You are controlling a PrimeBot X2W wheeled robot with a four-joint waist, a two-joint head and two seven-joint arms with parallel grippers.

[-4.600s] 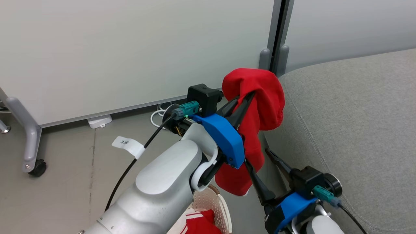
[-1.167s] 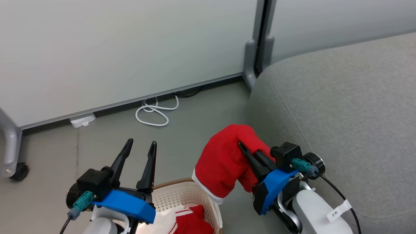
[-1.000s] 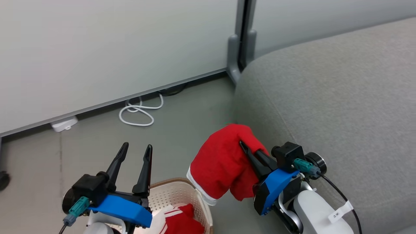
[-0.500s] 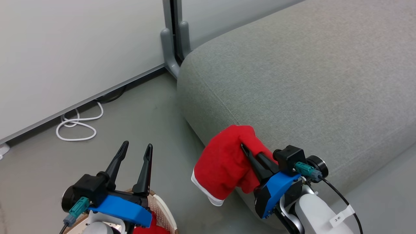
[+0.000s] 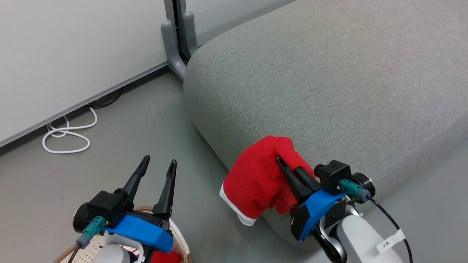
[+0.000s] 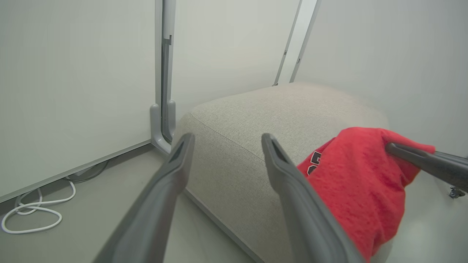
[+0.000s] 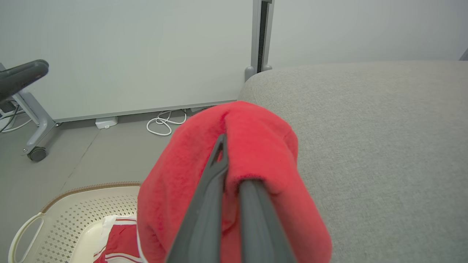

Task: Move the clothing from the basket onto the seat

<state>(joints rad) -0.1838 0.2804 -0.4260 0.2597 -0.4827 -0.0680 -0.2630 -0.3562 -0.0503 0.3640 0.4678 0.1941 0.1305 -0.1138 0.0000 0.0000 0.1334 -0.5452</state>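
Head view has the left gripper (image 5: 159,160) lowest and nearest, its fingers spread apart and empty over the basket (image 7: 65,215), where the red-and-white striped garment (image 7: 117,239) lies inside. Just to its right, the right gripper (image 5: 280,161) has its fingers pinched together on the red garment (image 5: 256,179), which drapes over their tips with its white edging hanging lowest, held in the air against the near side of the grey seat (image 5: 329,91). Farther off, a white cable (image 5: 65,135) lies coiled on the floor (image 5: 146,117) by the pale wall panels (image 5: 73,44).
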